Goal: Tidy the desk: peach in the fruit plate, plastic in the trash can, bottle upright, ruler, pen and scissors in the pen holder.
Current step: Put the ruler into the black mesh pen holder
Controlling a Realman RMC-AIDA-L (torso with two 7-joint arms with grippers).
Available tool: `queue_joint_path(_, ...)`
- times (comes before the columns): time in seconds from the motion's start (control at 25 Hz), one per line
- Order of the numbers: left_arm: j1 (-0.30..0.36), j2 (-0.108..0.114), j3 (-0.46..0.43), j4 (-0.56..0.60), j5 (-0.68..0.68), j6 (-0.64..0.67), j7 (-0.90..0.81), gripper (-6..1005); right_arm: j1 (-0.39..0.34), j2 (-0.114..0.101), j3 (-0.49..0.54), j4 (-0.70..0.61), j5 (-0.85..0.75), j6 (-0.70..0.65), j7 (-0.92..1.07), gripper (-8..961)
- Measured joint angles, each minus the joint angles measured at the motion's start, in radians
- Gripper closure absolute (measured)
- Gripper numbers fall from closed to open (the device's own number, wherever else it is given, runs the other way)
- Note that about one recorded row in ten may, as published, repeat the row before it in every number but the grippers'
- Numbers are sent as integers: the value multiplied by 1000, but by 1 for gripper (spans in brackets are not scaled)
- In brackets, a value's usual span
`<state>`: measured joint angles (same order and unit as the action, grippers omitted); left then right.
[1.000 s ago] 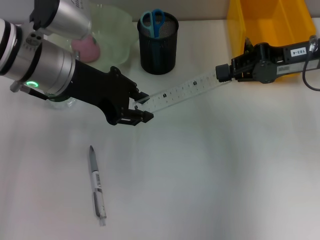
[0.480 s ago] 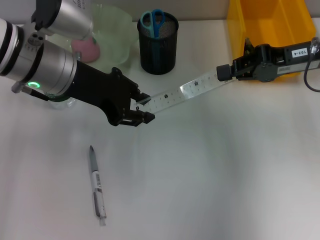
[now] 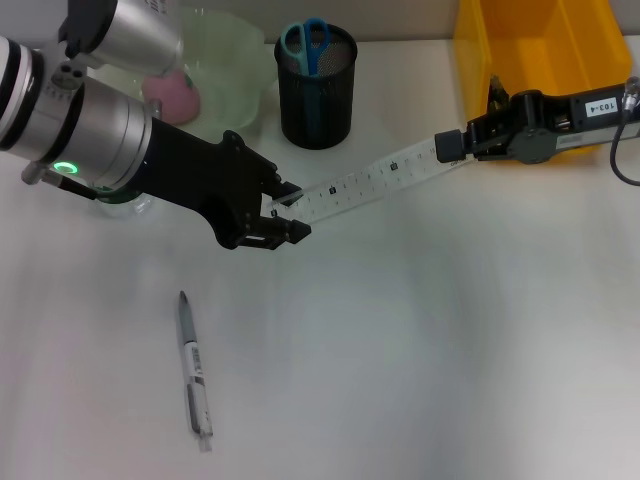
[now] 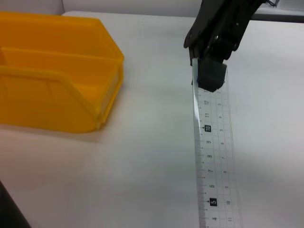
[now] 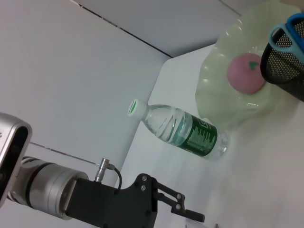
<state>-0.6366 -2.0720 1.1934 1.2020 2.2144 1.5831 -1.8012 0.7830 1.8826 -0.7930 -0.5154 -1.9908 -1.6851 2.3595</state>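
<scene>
My right gripper (image 3: 447,148) is shut on one end of the clear ruler (image 3: 360,182), also seen in the left wrist view (image 4: 211,161). The ruler's other end lies between the closed fingers of my left gripper (image 3: 285,211). A grey pen (image 3: 193,375) lies on the table near the front left. Blue scissors (image 3: 306,45) stand in the black mesh pen holder (image 3: 316,100). The pink peach (image 3: 172,95) sits in the pale green fruit plate (image 3: 235,60). The bottle (image 5: 180,129) stands beside the plate, mostly hidden under my left arm in the head view. The plastic is out of view.
The yellow trash can (image 3: 540,50) stands at the back right, just behind my right arm. The white table (image 3: 430,340) stretches out in front of both arms.
The right arm has shifted slightly to the right with the ruler. The left gripper has barely moved.
</scene>
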Motion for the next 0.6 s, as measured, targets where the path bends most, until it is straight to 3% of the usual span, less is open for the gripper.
queue_joint_path(0.6,7,0,0,6,-41,2,8,630,-2,1,7,1,0,-2,0,941)
